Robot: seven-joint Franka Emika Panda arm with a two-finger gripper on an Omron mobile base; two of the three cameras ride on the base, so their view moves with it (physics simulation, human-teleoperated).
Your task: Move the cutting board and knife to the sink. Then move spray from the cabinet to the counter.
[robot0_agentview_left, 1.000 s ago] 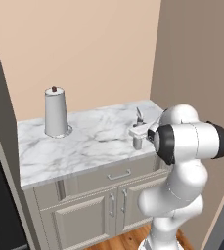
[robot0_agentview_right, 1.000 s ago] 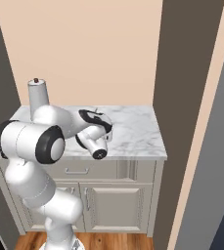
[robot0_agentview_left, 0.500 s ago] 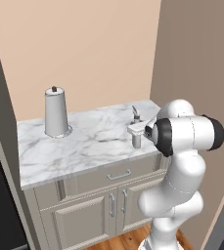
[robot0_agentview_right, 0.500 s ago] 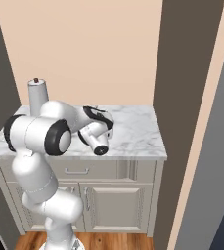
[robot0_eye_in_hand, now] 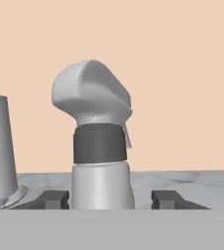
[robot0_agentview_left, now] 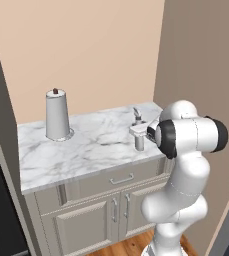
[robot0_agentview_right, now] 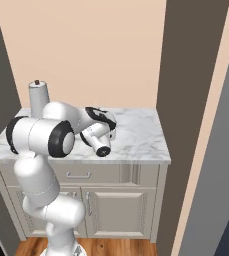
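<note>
The spray (robot0_agentview_left: 139, 143), a slim grey bottle with a trigger nozzle, stands upright on the white marble counter (robot0_agentview_left: 96, 140) near its right front part. My gripper (robot0_agentview_left: 137, 131) reaches in level from the right and straddles the bottle's body. In the hand view the spray (robot0_eye_in_hand: 101, 146) rises between the two dark fingertips (robot0_eye_in_hand: 55, 199), with a narrow gap showing on each side, so the gripper (robot0_eye_in_hand: 112, 199) is open and not gripping. In the right base view my hand covers the bottle above the counter (robot0_agentview_right: 141, 135).
A white paper-towel roll (robot0_agentview_left: 57, 115) stands at the counter's back left, seen also as the roll (robot0_agentview_right: 38, 97) behind my arm. A brown wall panel (robot0_agentview_left: 201, 60) closes the counter's right end. Cream drawers and doors (robot0_agentview_left: 111, 200) sit below.
The jaws have spread apart from the spray bottle, which stays upright on the counter. My elbow has swung a little; the hand stays at the bottle.
</note>
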